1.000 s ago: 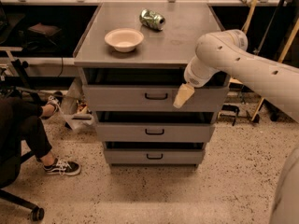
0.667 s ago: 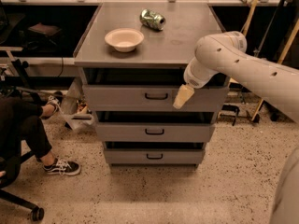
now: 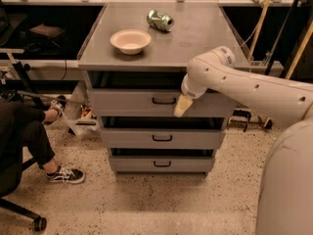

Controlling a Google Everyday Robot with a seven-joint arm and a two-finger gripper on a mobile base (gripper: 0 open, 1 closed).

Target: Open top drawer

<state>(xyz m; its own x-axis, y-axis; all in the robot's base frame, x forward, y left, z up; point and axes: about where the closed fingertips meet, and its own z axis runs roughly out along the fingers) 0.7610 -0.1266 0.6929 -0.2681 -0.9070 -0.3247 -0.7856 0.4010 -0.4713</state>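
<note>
pincer [image 3: 183, 105]: in front of top drawer [image 3: 127, 103], just right of its handle [image 3: 164, 101]
pincer state: cannot tell
table [image 3: 195, 38]: bowl [image 3: 130, 40] and can [image 3: 160, 20]

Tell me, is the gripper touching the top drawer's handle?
Cannot tell. In the camera view the gripper hangs in front of the top drawer, just right of the handle. Their outlines nearly meet, with neither gap nor contact plainly shown.

The gripper [image 3: 183, 105] hangs before the top drawer [image 3: 122, 102], 3 o'clock of its handle [image 3: 164, 101]; open floor [image 3: 146, 199] lies at 6 o'clock, a seated person's legs [image 3: 34, 136] at 8 o'clock.
</note>
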